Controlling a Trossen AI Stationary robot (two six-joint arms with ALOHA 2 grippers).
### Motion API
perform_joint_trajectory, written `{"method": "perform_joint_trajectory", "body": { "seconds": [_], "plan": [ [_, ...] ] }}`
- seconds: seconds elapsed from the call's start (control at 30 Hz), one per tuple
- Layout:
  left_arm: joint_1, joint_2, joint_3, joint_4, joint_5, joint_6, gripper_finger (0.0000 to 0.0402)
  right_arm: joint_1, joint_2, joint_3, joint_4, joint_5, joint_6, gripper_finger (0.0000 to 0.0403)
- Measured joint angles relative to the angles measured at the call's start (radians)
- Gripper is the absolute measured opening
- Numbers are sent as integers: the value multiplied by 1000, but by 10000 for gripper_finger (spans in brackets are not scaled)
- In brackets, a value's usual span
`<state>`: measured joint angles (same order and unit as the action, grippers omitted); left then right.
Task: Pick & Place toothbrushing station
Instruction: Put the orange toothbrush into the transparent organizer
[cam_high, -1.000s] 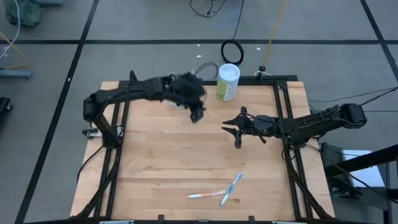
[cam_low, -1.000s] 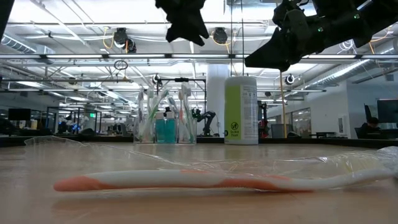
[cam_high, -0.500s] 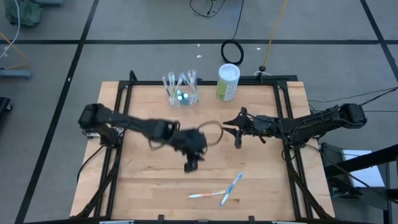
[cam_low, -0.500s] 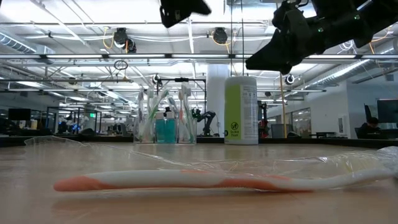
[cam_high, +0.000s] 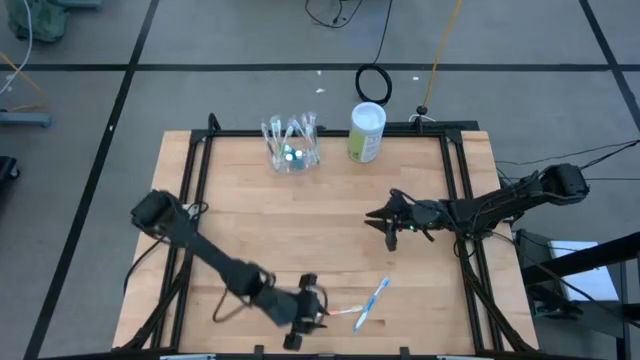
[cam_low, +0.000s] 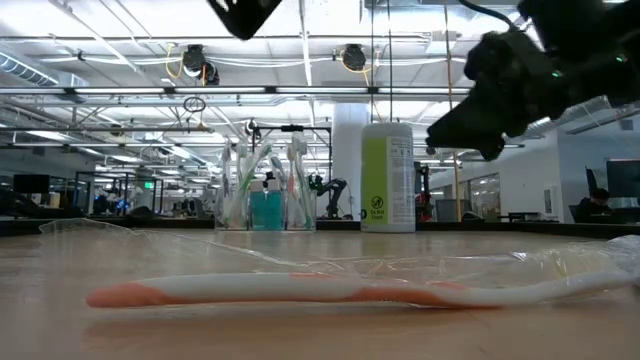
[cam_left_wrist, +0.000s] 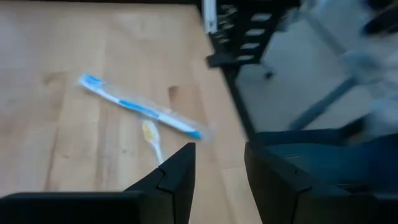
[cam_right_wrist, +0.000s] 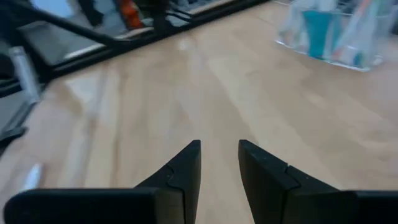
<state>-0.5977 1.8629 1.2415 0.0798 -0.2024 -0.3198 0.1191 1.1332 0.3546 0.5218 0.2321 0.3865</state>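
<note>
- The left gripper (cam_high: 305, 318) is hanging low over the near edge of the table, a little left of centre, its arm reaching down from the left side. Its two dark fingers (cam_left_wrist: 177, 177) are standing parted with nothing between them, so it is empty and released.
- Just to its right, two loose toothbrushes are lying flat on the wood: an orange-and-white toothbrush (cam_high: 327, 314) closest to the fingers, and a blue toothbrush (cam_high: 372, 302) in a clear wrapper crossing its far end. Judging by this placement, the left gripper is lining up to pick one of them.
- The right gripper (cam_high: 392, 224) is sinking above the right-centre of the table, well apart from the brushes. Its fingers (cam_right_wrist: 186, 168) are showing a narrow gap and are gripping nothing.
- The toothbrushing station (cam_high: 290, 147), a clear holder already carrying upright brushes and a blue tube, is standing at the far edge, left of centre. It is well away from both grippers, across the table from the left one.
- A white-and-green canister (cam_high: 366, 132) is standing just right of the holder at the far edge.
- The loose brushes likely belong in that far holder, so the carry will be crossing the whole table (cam_high: 240, 230).
</note>
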Motion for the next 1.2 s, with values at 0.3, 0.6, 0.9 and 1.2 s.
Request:
{"method": "perform_joint_trajectory", "body": {
  "seconds": [0.3,0.6,0.9,1.2],
  "plan": [
    [-9,205,75,-1,-135,3,145,101,0,-253,417,6,9,102],
    [94,219,79,7,34,-74,146,140,0,-328,477,34,84,102],
    [150,292,78,137,192,-71,168,145,0,-330,476,86,59,102],
    [167,326,77,162,209,-76,208,145,0,-330,475,85,35,102]
  ]
}}
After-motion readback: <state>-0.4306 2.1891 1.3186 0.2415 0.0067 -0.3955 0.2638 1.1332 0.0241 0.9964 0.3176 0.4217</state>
